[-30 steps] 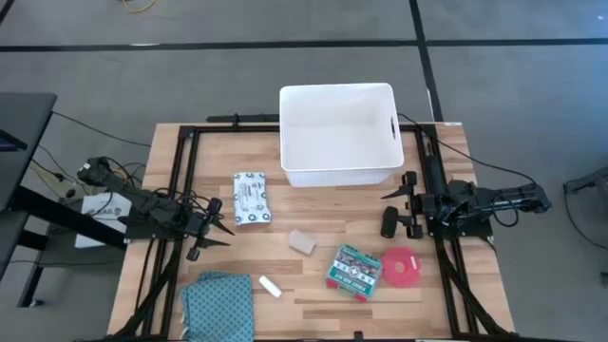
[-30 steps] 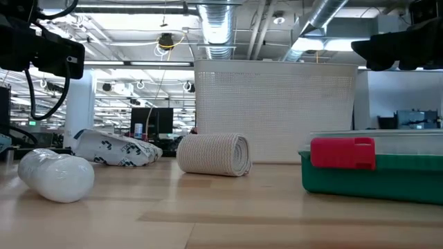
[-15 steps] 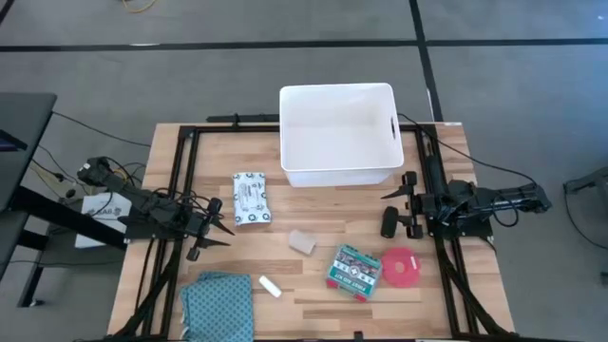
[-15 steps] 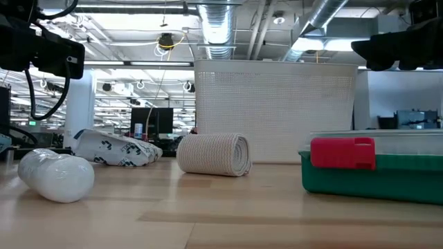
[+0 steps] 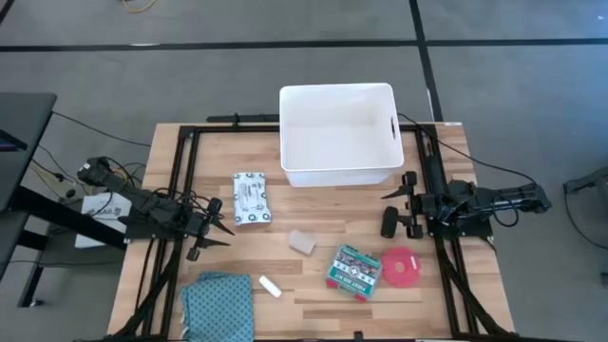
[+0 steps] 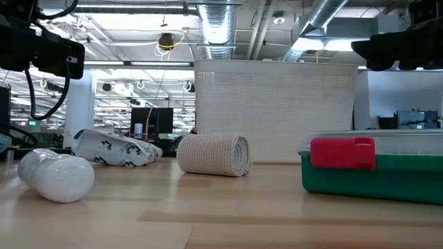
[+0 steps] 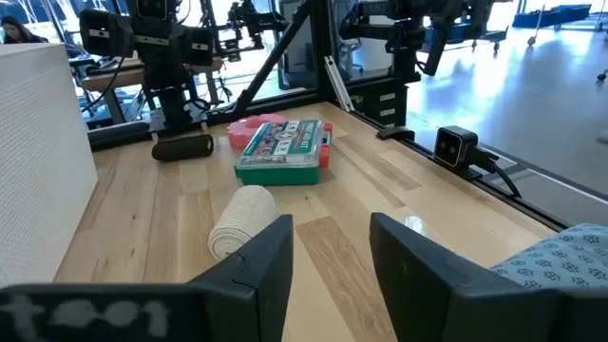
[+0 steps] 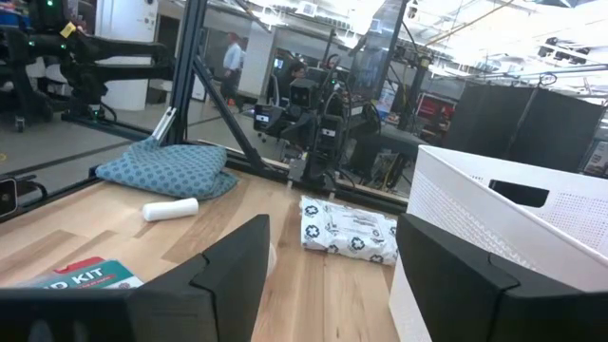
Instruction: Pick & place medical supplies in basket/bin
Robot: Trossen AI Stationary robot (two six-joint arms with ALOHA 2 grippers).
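Observation:
The white tub [image 5: 337, 136] stands at the table's far middle. On the wood lie the white patterned packet [image 5: 251, 198], a beige roll [image 5: 302, 241], the green-and-red pack [image 5: 354, 269], the pink disc [image 5: 401, 267], a small white roll [image 5: 271, 286] and a black piece [image 5: 389, 222]. My left gripper [image 5: 217, 230] hovers open at the left, near the packet. My right gripper [image 5: 397, 209] is open at the right, well above the table near the black piece. The left wrist view shows the beige roll [image 7: 242, 220] ahead of my left gripper [image 7: 331, 256]. The right wrist view shows the packet [image 8: 349, 229] beyond my right gripper [image 8: 332, 275].
A folded teal cloth [image 5: 218, 302] lies at the near left corner beside the white roll. Black frame rails [image 5: 176, 180] run along the table's left, right and far sides. Bare wood lies between the packet, the tub and the beige roll.

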